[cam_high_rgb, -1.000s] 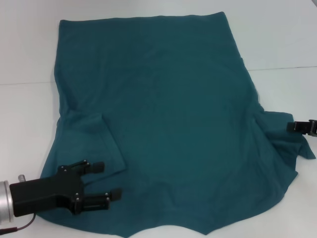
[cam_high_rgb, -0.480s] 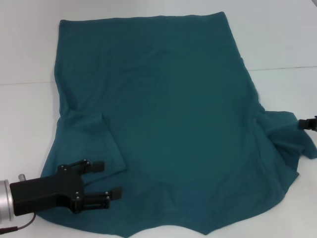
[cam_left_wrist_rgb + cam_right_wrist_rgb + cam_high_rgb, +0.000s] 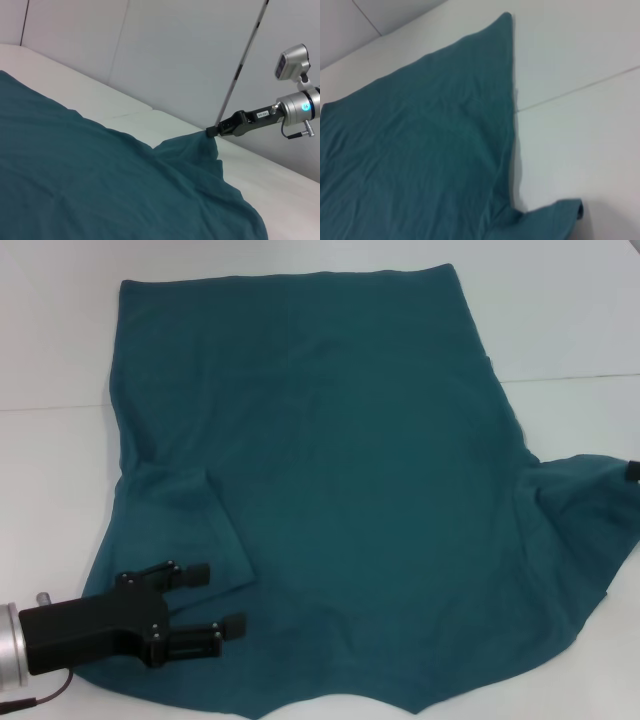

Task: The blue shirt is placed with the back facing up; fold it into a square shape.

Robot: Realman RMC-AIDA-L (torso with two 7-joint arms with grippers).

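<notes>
Pulled outward since a second ago, the right tool [image 3: 212, 131] has slid almost out of the head view, and the right sleeve has been drawn flatter and wider toward that edge. The left tool [image 3: 205, 602] has not moved: it hovers over the near left part of the blue shirt [image 3: 330, 470], its fingers spread apart with nothing between them. The left wrist view shows the right tool pinched shut on the tip of the sleeve, lifting it into a small peak.

The blue shirt lies spread on the white surface [image 3: 60, 330], plain side up, hem at the far end. Its left sleeve is already folded in over the body; the right one is stretched out sideways.

Judging by the creases and the way it peaks, the cloth is light, limp and stretchy, so it will sag and drag; edges, sleeve tips and corners look the best places to grip. No lettering, brand or label can be read on the shirt here.
</notes>
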